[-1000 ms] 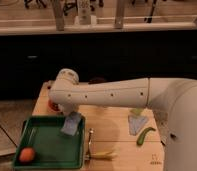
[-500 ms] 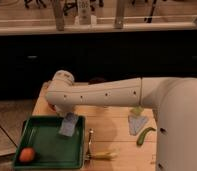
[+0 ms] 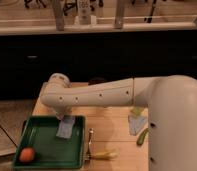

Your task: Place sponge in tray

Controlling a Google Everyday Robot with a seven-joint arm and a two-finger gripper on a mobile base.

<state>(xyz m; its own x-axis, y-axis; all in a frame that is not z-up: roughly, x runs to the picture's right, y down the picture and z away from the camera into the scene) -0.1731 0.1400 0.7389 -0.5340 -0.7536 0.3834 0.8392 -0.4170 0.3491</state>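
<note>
1. The white arm (image 3: 97,94) is seen stretched from the right across the wooden table (image 3: 111,131), its bend set above the table's left end.
2. The gripper (image 3: 62,115) is found under that bend, right at the far rim of the tray (image 3: 44,141); it is mostly hidden by the arm.
3. The fingers are closed, and the sponge (image 3: 66,128) appears to be pinched by its upper edge.
4. The sponge is seen tilted over the tray's far right part; whether its lower end touches the tray floor cannot be told.
5. An orange round object (image 3: 26,155) is spotted in the tray's near left corner.
6. A banana (image 3: 105,154) is seen just right of the tray, with a pale cloth patch (image 3: 135,123) and a green vegetable (image 3: 142,136) farther right.
</note>
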